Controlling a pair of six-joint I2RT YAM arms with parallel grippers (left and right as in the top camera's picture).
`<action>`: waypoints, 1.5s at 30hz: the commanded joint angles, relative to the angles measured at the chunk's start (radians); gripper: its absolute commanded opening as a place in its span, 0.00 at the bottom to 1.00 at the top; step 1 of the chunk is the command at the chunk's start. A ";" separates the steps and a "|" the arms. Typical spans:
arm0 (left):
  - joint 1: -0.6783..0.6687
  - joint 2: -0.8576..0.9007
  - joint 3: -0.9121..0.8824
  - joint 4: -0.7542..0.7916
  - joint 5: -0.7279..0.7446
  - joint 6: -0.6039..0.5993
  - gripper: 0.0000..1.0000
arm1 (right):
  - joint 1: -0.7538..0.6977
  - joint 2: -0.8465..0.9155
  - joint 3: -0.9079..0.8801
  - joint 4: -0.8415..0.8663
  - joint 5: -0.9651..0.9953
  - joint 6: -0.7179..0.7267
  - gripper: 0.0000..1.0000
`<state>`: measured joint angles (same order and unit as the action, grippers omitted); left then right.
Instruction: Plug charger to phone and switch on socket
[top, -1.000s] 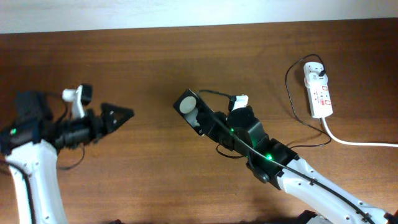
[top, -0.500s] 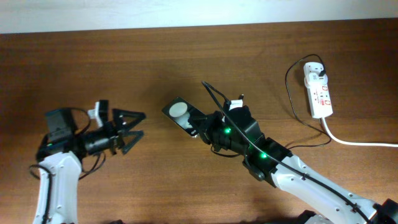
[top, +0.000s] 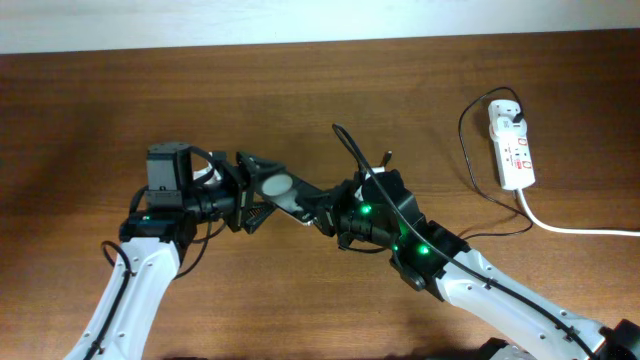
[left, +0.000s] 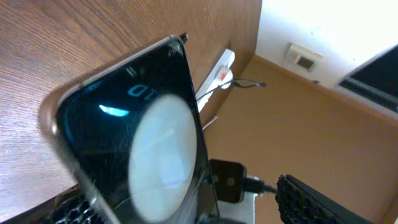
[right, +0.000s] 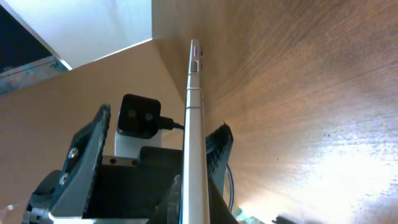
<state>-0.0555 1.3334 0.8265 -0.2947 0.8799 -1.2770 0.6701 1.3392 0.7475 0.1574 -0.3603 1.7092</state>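
Black phone with a white round spot, tilted, clear of the desk near the middle. White socket with red marks, flat by the right edge, lengthwise front to back. Thin black charger plugged at its far end, cable looping left.

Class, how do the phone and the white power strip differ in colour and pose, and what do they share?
The phone is black; the power strip is white with red marks. The phone is held in the right gripper; the power strip lies flat, untouched. Both are elongated rectangles.
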 joint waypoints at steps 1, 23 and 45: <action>-0.008 -0.004 0.002 0.006 -0.036 -0.136 0.85 | -0.002 -0.008 0.002 0.011 -0.029 0.035 0.04; -0.081 -0.004 0.002 0.089 -0.077 -0.389 0.08 | 0.084 -0.008 0.002 0.061 0.147 0.115 0.04; -0.069 -0.004 0.002 0.309 -0.267 -0.285 0.00 | 0.082 -0.008 0.002 -0.031 0.161 0.180 0.46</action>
<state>-0.1493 1.3342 0.7982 -0.0078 0.7639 -1.6321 0.7292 1.3327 0.7666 0.2012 -0.1593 1.9209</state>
